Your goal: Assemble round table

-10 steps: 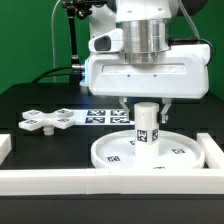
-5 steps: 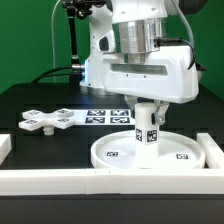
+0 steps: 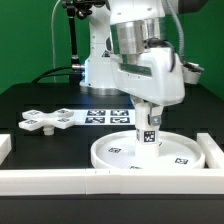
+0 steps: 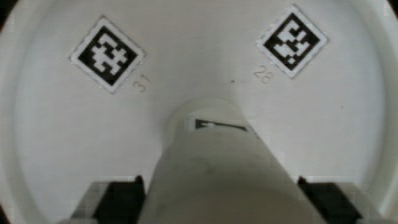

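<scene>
**White leg upright on the disc, gripped from straight above**

White plastic parts are in two places. The hand (image 3: pixel 147 108) is closed on the upper part of the short cylindrical leg (image 3: pixel 148 130). In the wrist view its dark fingers (image 4: pixel 118 200) press against either side of the leg with no gap showing. The leg's long axis is vertical, or very nearly so, in line with the hand above it. Its lower end meets the middle of the large rimmed round disc (image 3: pixel 190 158), which lies flat on the black table (image 3: pixel 30 100) just behind the front border rail (image 3: pixel 100 178). Whether the leg is fully seated cannot be told. The coming move is probably a release and lift along that vertical axis, so the leg needs to be square to the disc. The cross-shaped base (image 3: pixel 48 121) lies well apart toward the exterior view's left, past the marker board (image 3: pixel 108 117), and is not yet joined.
</scene>
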